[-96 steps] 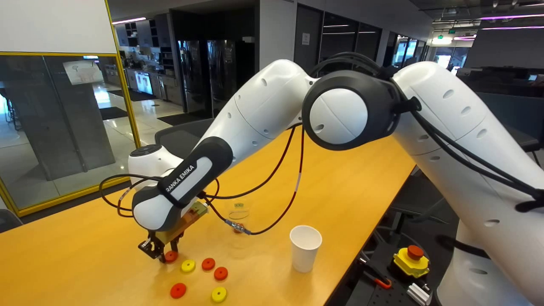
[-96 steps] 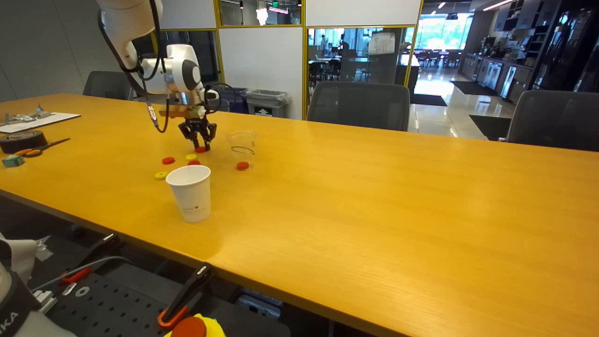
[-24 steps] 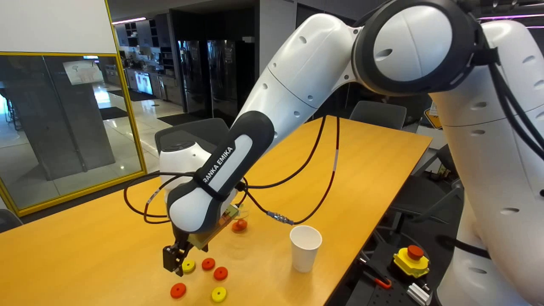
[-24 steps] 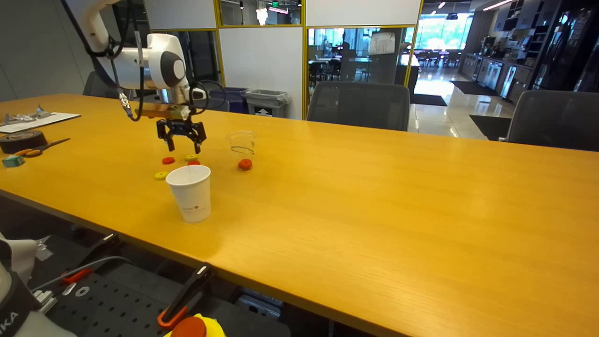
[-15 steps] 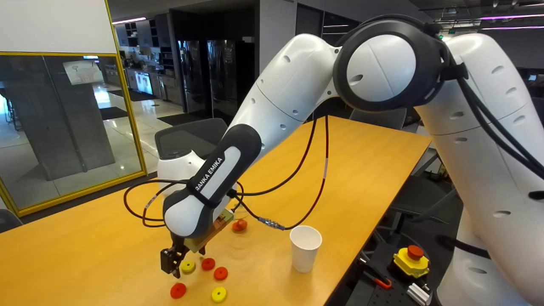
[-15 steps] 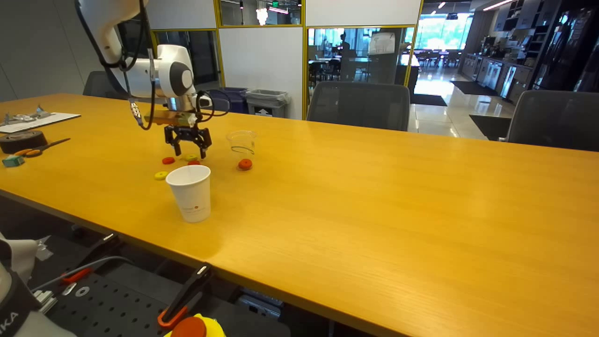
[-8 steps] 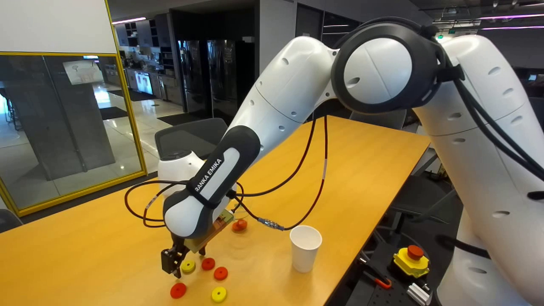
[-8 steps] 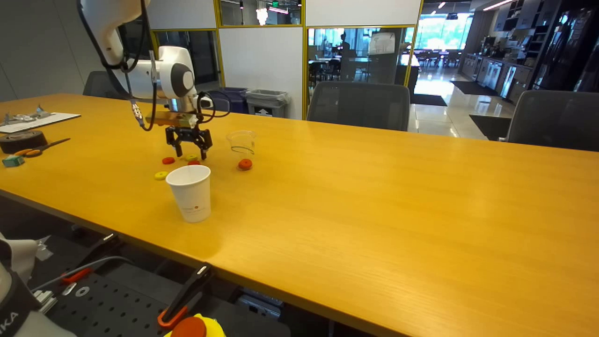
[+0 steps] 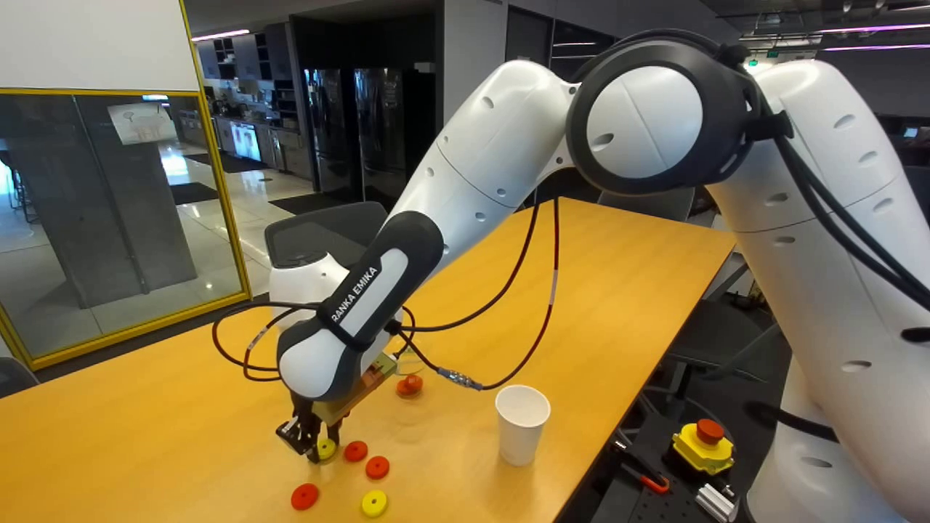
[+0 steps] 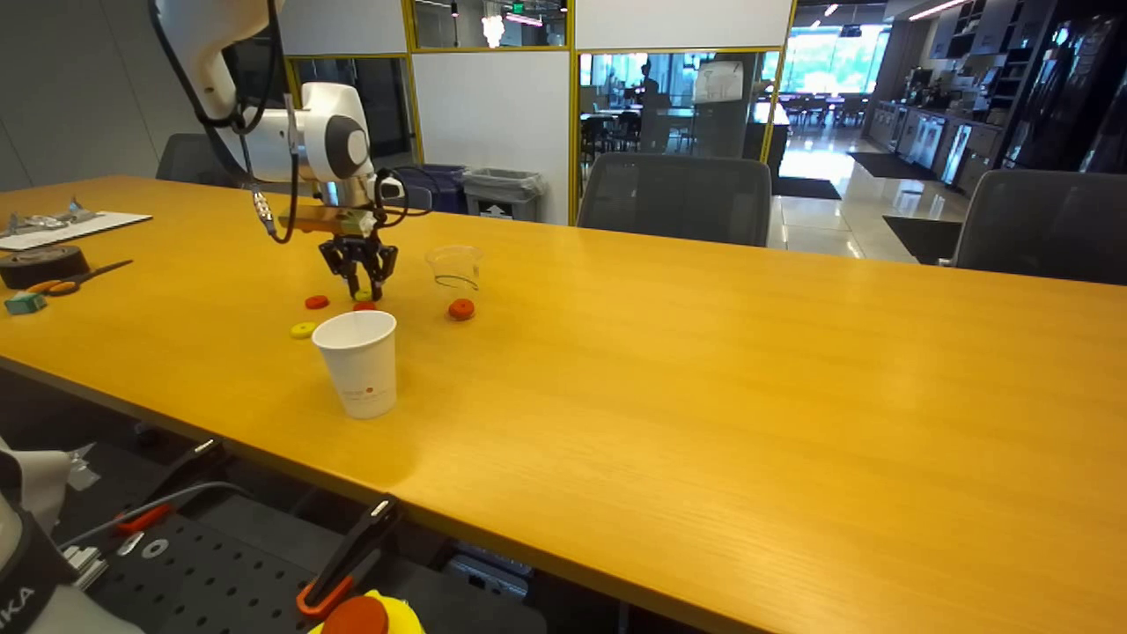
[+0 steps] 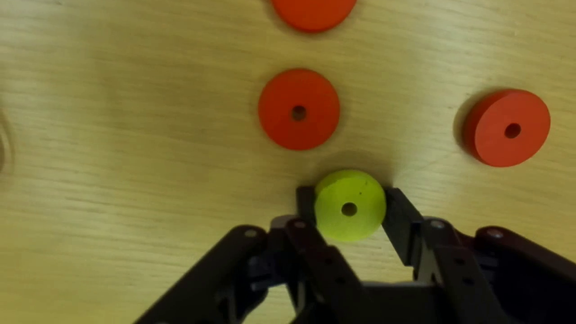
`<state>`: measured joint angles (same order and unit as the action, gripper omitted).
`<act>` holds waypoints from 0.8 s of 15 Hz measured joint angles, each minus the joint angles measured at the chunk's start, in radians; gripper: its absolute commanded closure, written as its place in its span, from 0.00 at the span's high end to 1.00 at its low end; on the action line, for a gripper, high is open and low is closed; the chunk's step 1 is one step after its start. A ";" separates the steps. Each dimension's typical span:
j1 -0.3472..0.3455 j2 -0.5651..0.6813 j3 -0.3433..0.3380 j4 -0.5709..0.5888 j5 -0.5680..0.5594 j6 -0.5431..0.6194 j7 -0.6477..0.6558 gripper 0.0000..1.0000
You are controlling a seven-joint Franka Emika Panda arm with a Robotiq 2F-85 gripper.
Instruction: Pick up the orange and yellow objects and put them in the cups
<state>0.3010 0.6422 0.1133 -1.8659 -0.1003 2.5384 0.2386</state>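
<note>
My gripper [image 11: 348,202] is shut on a yellow disc [image 11: 351,227] with a centre hole, at or just above the table; both show in both exterior views [image 9: 326,448] [image 10: 364,295]. A second yellow disc [image 9: 374,503] lies flat nearer the table's near side. Loose orange-red discs [image 9: 356,451] [image 9: 377,467] [image 9: 304,497] lie around the gripper; they also show in the wrist view [image 11: 299,132] [image 11: 508,146] [image 11: 315,13]. A clear cup [image 10: 455,271] holds orange-red discs [image 10: 460,309] at its bottom; the arm partly hides it in an exterior view. A white paper cup [image 9: 521,432] stands upright.
The table [image 10: 704,396] bears black tape [image 10: 42,266], scissors [image 10: 66,286], a small green box [image 10: 25,303] and a white board [image 10: 75,231] at one end. An emergency stop [image 9: 703,447] stands beside the table edge. Cables hang from the arm.
Earlier my gripper was at an orange-red disc; that disc is now in the clear cup. Over the last half second the fingers closed on the yellow disc, which shifted slightly.
</note>
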 measured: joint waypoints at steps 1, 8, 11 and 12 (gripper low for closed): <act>0.000 0.001 0.000 0.001 0.000 0.000 0.000 0.22; 0.000 -0.048 -0.010 -0.019 -0.002 -0.039 -0.002 0.22; 0.000 -0.147 -0.036 -0.100 -0.014 -0.043 0.001 0.22; -0.001 -0.187 -0.048 -0.140 -0.019 -0.042 0.004 0.22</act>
<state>0.3005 0.4557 0.0657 -2.0061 -0.1193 2.4961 0.2429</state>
